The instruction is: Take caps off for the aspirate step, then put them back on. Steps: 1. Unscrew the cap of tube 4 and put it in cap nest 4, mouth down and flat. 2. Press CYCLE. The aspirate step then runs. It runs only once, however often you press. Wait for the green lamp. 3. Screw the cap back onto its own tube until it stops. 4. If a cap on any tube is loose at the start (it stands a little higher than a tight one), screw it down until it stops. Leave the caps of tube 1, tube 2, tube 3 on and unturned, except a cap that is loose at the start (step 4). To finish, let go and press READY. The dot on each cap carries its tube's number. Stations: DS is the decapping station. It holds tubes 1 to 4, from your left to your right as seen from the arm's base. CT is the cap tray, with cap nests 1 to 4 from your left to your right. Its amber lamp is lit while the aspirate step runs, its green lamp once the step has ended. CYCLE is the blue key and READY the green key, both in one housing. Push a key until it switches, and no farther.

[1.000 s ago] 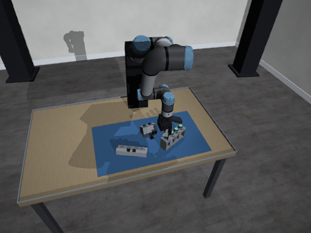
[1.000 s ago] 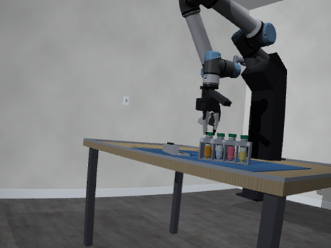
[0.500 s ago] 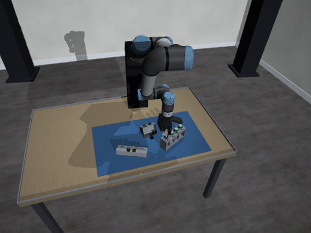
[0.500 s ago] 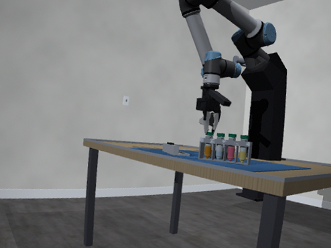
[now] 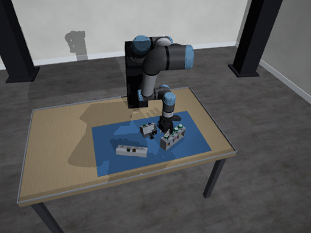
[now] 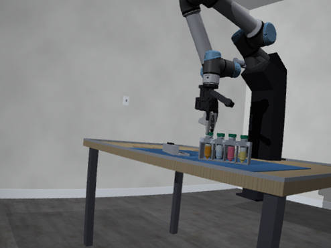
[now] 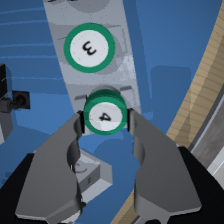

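Observation:
My gripper [image 5: 167, 134] [image 6: 209, 133] [image 7: 105, 111] is shut on the cap of tube 4, with one fingertip on each side. This green cap [image 7: 102, 100] has a white top with a 4. It sits over orange tube 4 [image 6: 208, 151], at the end of the grey decapping station [image 5: 163, 145] [image 7: 59, 22]. The cap of tube 3 [image 6: 221, 134] [image 7: 89, 47] is beside it. The caps of tube 2 [image 6: 232, 135] and tube 1 [image 6: 244, 136] are on. The white cap tray [image 5: 122, 153] shows no caps in its nests. Its green lamp [image 5: 128, 150] and amber lamp [image 5: 134, 150] look dark.
The key housing [image 5: 148, 130] stands beside the station, near the gripper, with the blue key [image 5: 149, 123] and the green key [image 5: 144, 125] on top. A small black part [image 5: 151, 137] [image 7: 21, 100] is in front of it. A blue mat [image 5: 106, 160] lies under everything.

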